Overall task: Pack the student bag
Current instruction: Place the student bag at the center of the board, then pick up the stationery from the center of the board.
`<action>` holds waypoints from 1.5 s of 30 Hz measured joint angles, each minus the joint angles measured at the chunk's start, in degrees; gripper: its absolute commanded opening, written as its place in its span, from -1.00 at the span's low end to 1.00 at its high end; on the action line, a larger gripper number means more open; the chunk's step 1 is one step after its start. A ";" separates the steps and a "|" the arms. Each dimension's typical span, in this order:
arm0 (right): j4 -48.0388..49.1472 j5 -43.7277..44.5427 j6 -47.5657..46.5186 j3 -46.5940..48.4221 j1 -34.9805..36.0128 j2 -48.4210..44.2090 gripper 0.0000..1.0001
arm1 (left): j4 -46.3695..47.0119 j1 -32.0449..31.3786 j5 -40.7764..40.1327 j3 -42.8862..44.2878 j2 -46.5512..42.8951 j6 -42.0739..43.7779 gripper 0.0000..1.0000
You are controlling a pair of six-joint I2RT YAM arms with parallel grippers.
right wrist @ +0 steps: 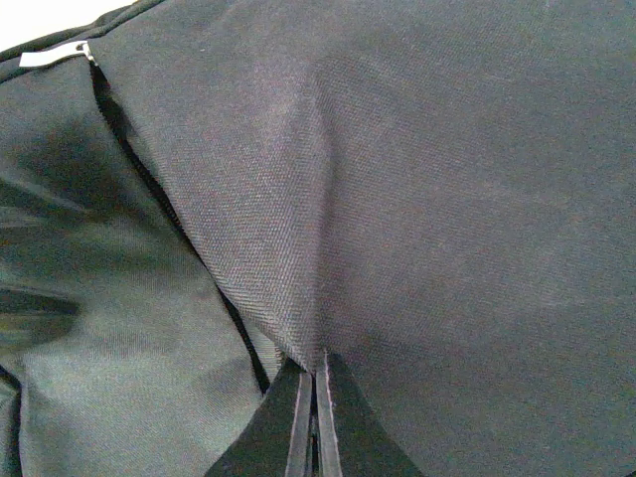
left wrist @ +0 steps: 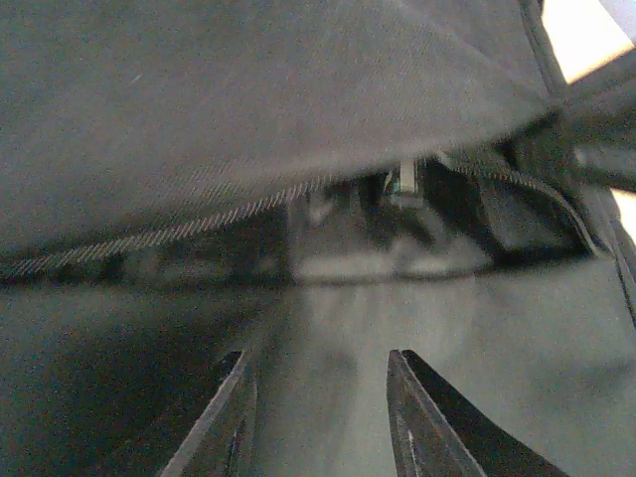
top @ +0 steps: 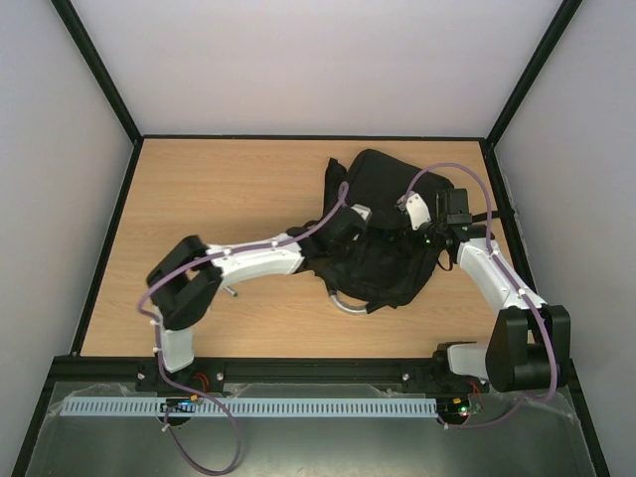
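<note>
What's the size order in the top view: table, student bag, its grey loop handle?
Largest to smallest:
1. table
2. student bag
3. grey loop handle
The gaps are clear and nothing ties.

Legible text, labels, brands, numbers, signs: none found in any view.
Small pale tab at a seam of the student bag: no lettering discernible.
Bag fabric in the left wrist view: too blurred for reading.
</note>
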 measured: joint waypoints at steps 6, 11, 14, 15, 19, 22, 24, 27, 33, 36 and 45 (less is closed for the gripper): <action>-0.07 -0.39 -0.02 0.02 -0.20 0.00 -0.99 | -2.47 -0.31 -0.39 -13.55 -16.35 0.98 0.03; -0.09 -0.66 -0.26 0.02 -0.24 0.00 -0.98 | -7.87 0.39 -5.55 -22.16 -26.82 -1.40 0.17; -0.13 -0.90 -0.39 0.02 -0.24 0.13 -0.98 | -11.39 3.10 -8.76 -26.10 -30.05 -4.50 0.20; -0.15 -0.94 -0.39 0.02 -0.24 0.22 -0.98 | -12.66 4.39 -9.70 -27.17 -30.73 -5.62 0.20; -0.17 -1.05 -0.39 0.02 -0.24 0.35 -0.98 | -17.14 11.23 -12.20 -30.40 -32.35 -10.23 0.19; -0.17 -1.07 -0.39 0.02 -0.24 0.35 -0.98 | -20.31 17.35 -13.09 -30.93 -32.98 -13.42 0.19; -0.17 -1.05 -0.39 0.02 -0.24 0.35 -0.98 | -21.73 20.74 -13.40 -30.82 -33.07 -15.15 0.19; -0.17 -1.07 -0.39 0.02 -0.24 0.35 -0.98 | -25.09 24.74 -14.08 -29.88 -32.13 -17.97 0.16; -0.17 -1.09 -0.39 0.02 -0.26 0.37 -0.98 | -30.75 28.33 -14.86 -25.07 -25.11 -24.74 0.04; -0.20 -1.09 -0.42 0.02 -0.24 0.42 -0.98 | -31.47 29.16 -14.16 -23.76 -21.40 -26.86 -0.01; -0.22 -1.14 -0.44 0.00 -0.26 0.42 -0.98 | -28.87 33.22 -10.21 -23.63 -15.02 -29.27 -0.11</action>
